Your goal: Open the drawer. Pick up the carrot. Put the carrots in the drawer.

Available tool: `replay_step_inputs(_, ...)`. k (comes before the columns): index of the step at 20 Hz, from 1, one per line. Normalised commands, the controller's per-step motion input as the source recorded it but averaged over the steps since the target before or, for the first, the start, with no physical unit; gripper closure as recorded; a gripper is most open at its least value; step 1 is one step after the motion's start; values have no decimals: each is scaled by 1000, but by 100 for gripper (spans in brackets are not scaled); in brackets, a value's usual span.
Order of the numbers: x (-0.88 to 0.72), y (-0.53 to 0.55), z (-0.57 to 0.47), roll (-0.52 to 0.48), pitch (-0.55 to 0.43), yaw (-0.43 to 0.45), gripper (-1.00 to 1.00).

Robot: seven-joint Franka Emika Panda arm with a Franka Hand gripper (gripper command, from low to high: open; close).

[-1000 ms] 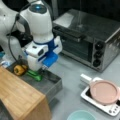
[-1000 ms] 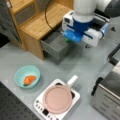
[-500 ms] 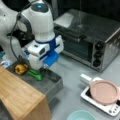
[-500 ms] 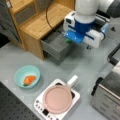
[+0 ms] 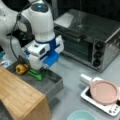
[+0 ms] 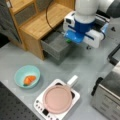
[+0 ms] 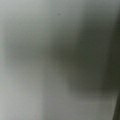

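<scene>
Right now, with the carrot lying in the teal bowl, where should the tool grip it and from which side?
The carrot lies flat in the teal bowl, long axis running toward a front view's upper right. I'd come straight down from above, since the bowl's rim blocks side approaches, and close across its thicker middle, fingers square to the long axis. The tool is just in front of the open drawer.

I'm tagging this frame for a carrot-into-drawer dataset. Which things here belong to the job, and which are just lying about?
Job:
- drawer, pulled open
- carrot, in the teal bowl
- end effector, low at the drawer

Lying about:
- toaster oven
- pink-lidded pan on the white cooker
- yellow vegetable and green vegetable, in the drawer
</scene>
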Motion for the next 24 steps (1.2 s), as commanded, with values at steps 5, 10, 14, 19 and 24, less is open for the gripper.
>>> replay_step_inputs(5,127,12,124,24,-11,-80,-100)
replay_step_inputs(10,164,-87,288,28,40,-59,-100)
replay_step_inputs(14,161,-136,306,33,110,-34,-100)
replay_step_inputs(19,160,-117,187,44,152,-2,-100)
replay_step_inputs(24,247,-117,167,39,158,28,-100)
